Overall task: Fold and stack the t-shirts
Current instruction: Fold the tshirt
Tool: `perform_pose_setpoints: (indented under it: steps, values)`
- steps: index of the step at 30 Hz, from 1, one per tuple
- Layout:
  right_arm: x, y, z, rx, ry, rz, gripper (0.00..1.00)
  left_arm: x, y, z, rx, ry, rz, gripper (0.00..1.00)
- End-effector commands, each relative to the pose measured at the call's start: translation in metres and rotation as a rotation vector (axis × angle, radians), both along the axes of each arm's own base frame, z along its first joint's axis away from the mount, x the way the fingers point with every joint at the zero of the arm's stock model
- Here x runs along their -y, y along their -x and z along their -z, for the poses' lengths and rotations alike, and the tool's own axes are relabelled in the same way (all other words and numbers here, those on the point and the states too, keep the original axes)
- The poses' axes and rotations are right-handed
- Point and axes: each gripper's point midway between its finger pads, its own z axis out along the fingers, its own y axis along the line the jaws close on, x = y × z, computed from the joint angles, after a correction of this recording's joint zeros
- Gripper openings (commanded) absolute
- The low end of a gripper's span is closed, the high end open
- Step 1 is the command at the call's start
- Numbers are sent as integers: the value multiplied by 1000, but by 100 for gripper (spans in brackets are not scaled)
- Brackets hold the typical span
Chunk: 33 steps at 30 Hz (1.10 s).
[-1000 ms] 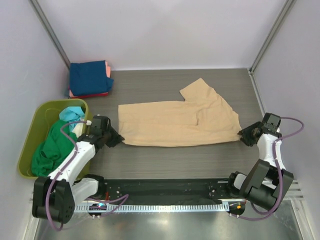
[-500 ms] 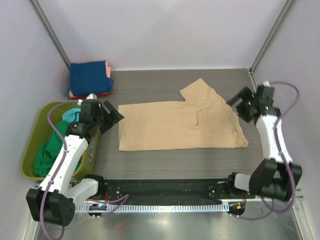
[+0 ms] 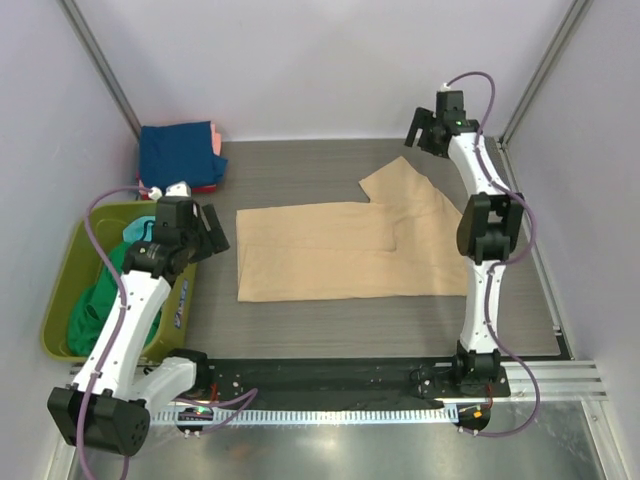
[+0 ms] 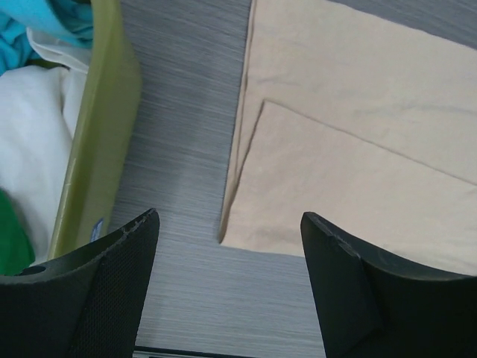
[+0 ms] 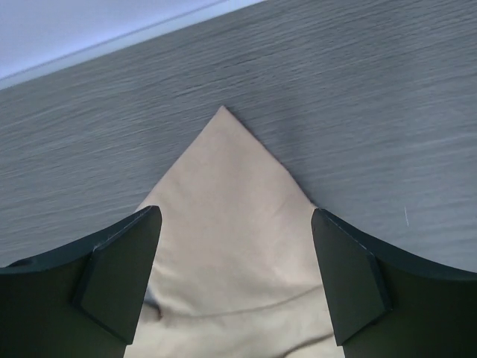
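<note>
A large tan t-shirt (image 3: pixel 340 250) lies flat mid-table, folded lengthwise, with one sleeve (image 3: pixel 400 185) pointing toward the back. My left gripper (image 3: pixel 213 232) hovers open just off its left edge; in the left wrist view the gripper (image 4: pixel 229 224) frames the near-left corner of the tan shirt (image 4: pixel 358 149), touching nothing. My right gripper (image 3: pixel 420 130) hangs open above the sleeve tip at the back; in the right wrist view the gripper (image 5: pixel 236 216) has the sleeve (image 5: pixel 223 171) lying below it, untouched. A folded stack with a navy t-shirt (image 3: pixel 178 155) on top sits at the back left.
An olive-green bin (image 3: pixel 60 300) at the left holds a green t-shirt (image 3: pixel 100 300) and a teal one (image 3: pixel 135 232); its wall (image 4: pixel 104 127) is close beside my left gripper. Pink (image 3: pixel 217 143) and red (image 3: pixel 190 188) edges show in the stack. Walls enclose the table.
Both grippers opened and let go of the tan shirt's near corners. The left one moved back along the shirt's left edge; the right arm swung to the far side above the sleeve.
</note>
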Motion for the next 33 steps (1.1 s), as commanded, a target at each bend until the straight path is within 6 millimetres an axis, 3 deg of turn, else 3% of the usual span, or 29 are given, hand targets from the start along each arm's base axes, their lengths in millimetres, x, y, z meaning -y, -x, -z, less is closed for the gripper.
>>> perform_pose_setpoints:
  steps: [1,2,3,5,6,8,16,20,23,24,26,27,29,30,32,33]
  values:
    - [6,-27,-5,38,98,-7,88,-17,6,-2,44,-82,-21,77]
    - [3,-34,20,9,86,-24,88,-18,9,3,38,-88,-25,77]
    - [-1,-44,14,43,83,-32,88,-19,9,3,49,-91,-28,77]
    - [-13,-52,25,47,90,-52,88,-21,10,5,73,-94,-35,77]
    - [-17,-56,42,31,100,-59,88,-21,10,4,84,-95,-37,77]
    - [-30,-62,50,49,122,-82,88,-20,8,4,85,-87,-32,77]
    - [-37,-78,106,42,155,-70,87,-13,3,14,33,-78,2,75]
    - [-42,-83,122,47,145,-68,86,-14,4,13,44,-82,-6,75]
    - [-47,-80,134,30,145,-77,72,-15,4,14,39,-86,-8,75]
    - [-49,-78,141,16,144,-82,61,-15,3,15,37,-87,-8,74]
    - [-47,-75,148,-2,142,-77,50,-15,3,16,31,-88,-6,74]
    - [-51,-73,153,-13,127,-74,36,-15,3,16,30,-88,-6,74]
    - [-51,-72,151,-15,118,-71,26,-15,3,18,24,-87,-8,74]
    - [-52,-69,154,-27,112,-66,12,-15,2,18,21,-83,-13,74]
    - [-53,-68,151,-24,106,-71,1,-12,0,20,11,-75,-4,74]
    - [-53,-67,146,-22,101,-73,1,-11,-2,22,1,-70,-9,75]
